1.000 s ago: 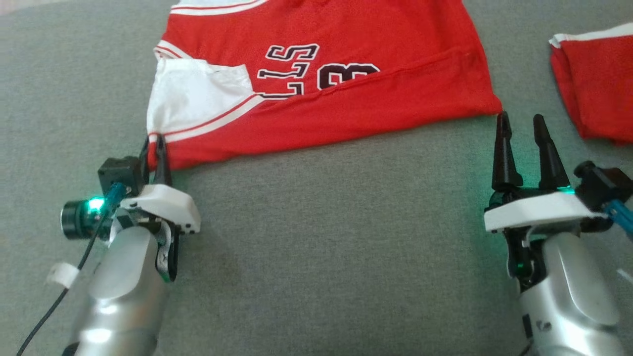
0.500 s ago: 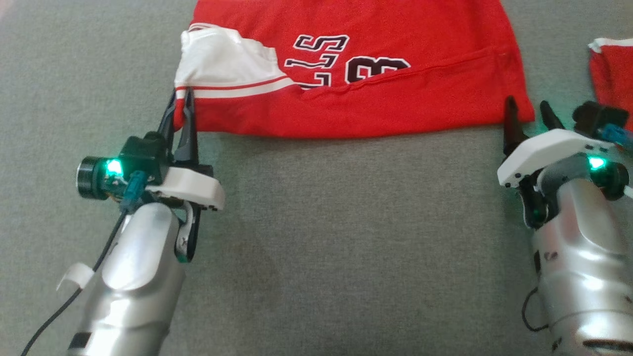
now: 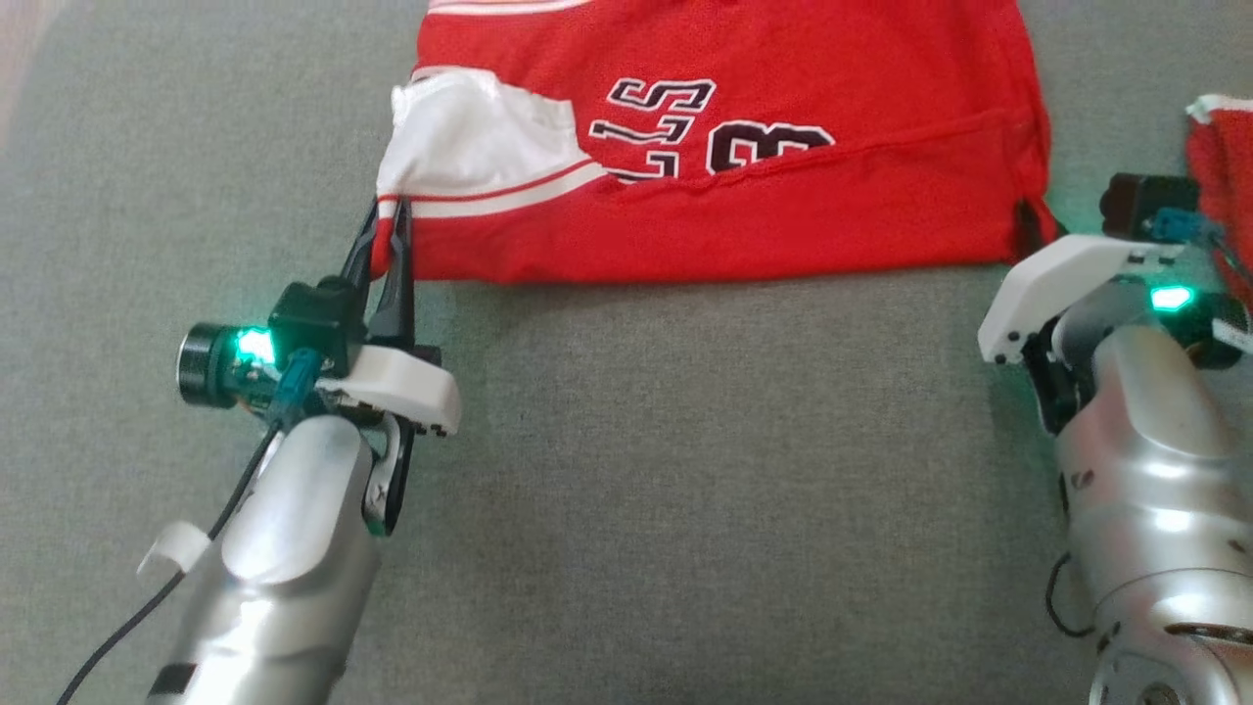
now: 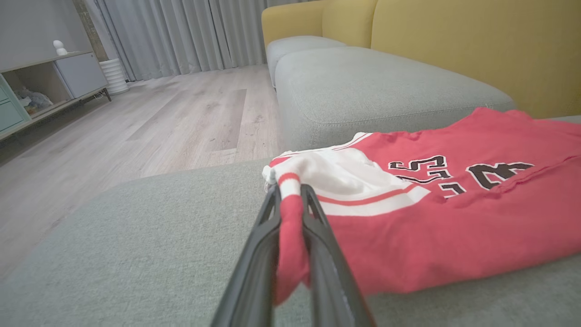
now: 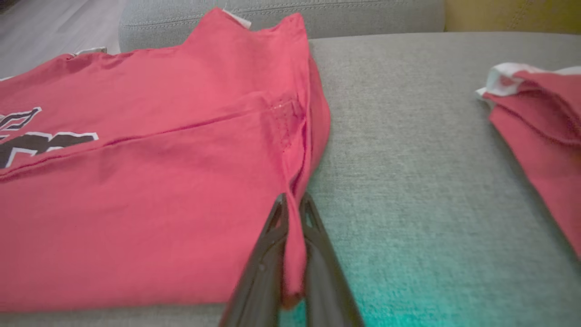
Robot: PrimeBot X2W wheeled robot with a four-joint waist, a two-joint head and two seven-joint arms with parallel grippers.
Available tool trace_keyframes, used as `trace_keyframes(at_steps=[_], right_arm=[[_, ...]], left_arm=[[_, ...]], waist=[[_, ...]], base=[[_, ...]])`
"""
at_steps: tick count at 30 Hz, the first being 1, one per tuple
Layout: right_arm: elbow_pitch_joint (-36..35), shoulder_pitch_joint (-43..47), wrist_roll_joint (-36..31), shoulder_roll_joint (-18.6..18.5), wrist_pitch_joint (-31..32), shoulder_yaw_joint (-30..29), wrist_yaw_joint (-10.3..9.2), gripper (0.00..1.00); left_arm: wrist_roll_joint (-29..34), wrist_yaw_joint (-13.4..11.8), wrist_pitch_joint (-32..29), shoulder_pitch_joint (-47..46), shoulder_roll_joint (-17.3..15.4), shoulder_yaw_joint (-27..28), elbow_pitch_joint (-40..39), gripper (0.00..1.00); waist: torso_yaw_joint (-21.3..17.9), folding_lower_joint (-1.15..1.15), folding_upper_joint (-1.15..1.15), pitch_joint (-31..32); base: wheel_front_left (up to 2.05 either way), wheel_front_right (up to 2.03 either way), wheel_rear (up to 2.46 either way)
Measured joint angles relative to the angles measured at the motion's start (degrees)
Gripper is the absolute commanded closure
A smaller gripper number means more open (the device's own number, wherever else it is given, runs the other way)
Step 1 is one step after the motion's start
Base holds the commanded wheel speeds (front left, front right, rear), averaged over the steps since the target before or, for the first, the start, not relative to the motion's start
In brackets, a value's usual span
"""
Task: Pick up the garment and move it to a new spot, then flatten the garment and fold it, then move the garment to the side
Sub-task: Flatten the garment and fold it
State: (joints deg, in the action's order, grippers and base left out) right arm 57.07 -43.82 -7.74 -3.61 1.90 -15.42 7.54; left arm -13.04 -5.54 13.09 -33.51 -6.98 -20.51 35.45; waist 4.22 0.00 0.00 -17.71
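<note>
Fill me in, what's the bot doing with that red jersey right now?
The robot grips the red jersey by its two near corners on the grey sofa seat. The left gripper is shut on the corner with the white trim, and the right gripper is shut on the plain red corner. The jersey lies mostly flat, its near edge folded over the print. A second red garment lies off to the right, apart from it.
</note>
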Motion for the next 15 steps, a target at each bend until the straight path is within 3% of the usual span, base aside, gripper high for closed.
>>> trace_keyframes(at_steps=[7, 15], right_arm=[[1.67, 3.04, 0.88, 0.13, -2.48, -0.08, 0.0, 1.0], [1.78, 9.62, 8.35, 0.47, 0.44, 1.67, 0.0, 1.0]], left_arm=[[0.0, 0.22, -1.83, 2.72, -1.68, -0.81, 2.18, 1.0], [-0.01, 3.63, -8.25, 10.21, -4.8, -4.08, 2.93, 1.0]], waist=[[-0.97, 0.0, 0.0, 3.57], [-2.42, -0.01, 0.0, 9.31]], base=[[0.0, 0.0, 0.0], [0.0, 0.0, 0.0]])
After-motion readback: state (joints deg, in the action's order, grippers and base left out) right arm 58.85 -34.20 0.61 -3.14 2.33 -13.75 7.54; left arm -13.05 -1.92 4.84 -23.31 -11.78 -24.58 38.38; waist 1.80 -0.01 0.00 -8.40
